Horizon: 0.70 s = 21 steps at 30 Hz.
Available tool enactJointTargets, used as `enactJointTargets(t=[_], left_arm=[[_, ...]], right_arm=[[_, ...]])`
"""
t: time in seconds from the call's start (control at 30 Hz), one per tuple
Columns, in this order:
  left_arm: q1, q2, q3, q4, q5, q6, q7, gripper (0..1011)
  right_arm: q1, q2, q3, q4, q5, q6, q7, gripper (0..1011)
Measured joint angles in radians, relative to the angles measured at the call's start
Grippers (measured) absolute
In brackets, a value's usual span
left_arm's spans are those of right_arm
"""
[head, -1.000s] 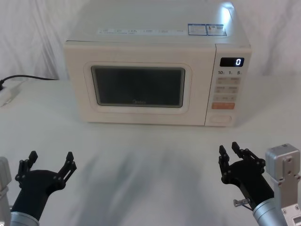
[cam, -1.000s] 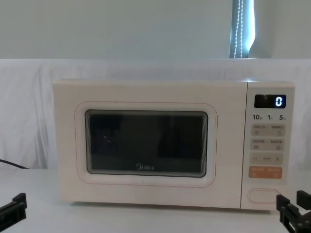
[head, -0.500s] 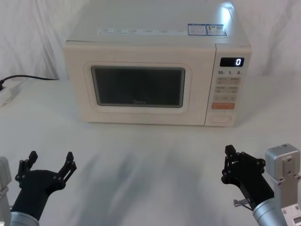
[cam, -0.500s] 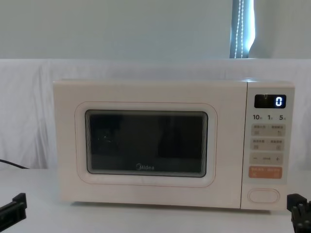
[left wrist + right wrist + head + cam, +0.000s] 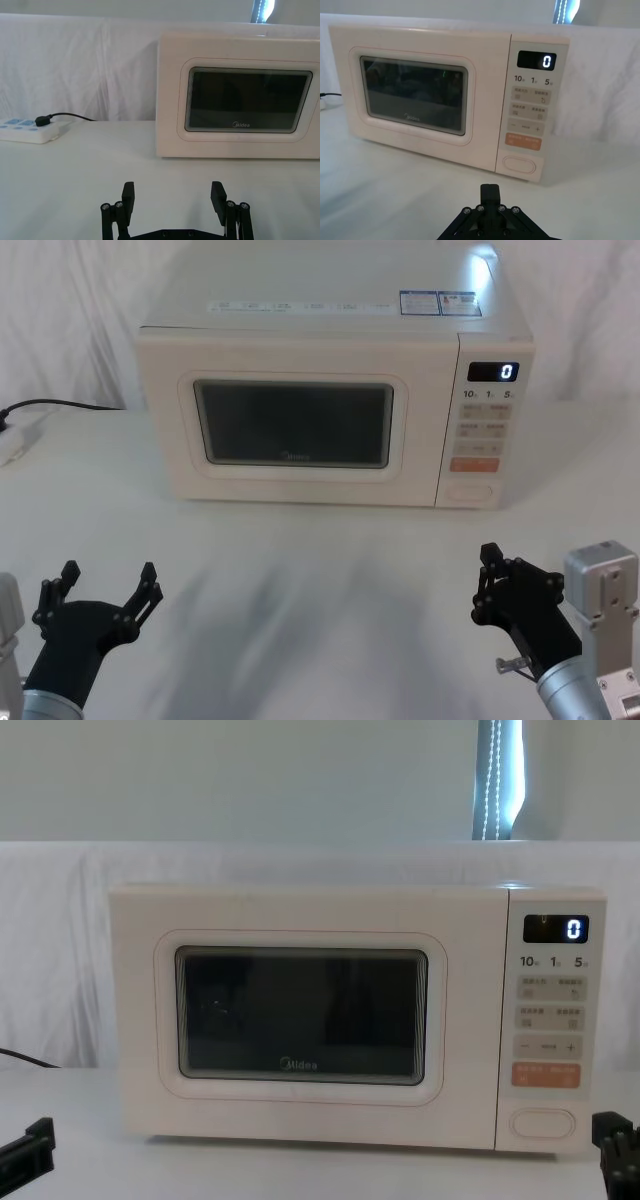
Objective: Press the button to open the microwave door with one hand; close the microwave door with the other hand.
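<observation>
The cream microwave (image 5: 330, 330) stands at the back of the table with its door (image 5: 295, 425) shut flat against the front. The wide cream button (image 5: 471, 493) sits at the bottom of the control strip, below the orange key; it also shows in the right wrist view (image 5: 519, 164) and the chest view (image 5: 543, 1123). My right gripper (image 5: 490, 558) hovers low in front of the button, some way short of it, fingers shut together on nothing (image 5: 490, 191). My left gripper (image 5: 108, 575) rests at the near left, open and empty (image 5: 172, 192).
A white power strip (image 5: 30, 131) with a black plug and cable lies at the far left of the table. White cloth covers the table (image 5: 320, 570) and hangs behind the microwave. Bare cloth lies between both grippers and the microwave's front.
My right gripper's fingers have closed from open to shut, and it has stayed in place. The left gripper and the microwave door have not moved.
</observation>
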Motion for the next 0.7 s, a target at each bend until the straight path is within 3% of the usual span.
enactJointTargets(t=[0.3,0.7], left_arm=[[0.000,0.000,0.000,0.000,0.000,0.000,0.000,1001],[0.000,0.000,0.000,0.000,0.000,0.000,0.000,1001]], right_arm=[[0.033,-0.031,0.012,0.021,-0.024,0.029,0.016,0],[0.123,-0.082,0.045,0.103,-0.041,0.064,0.040,0]])
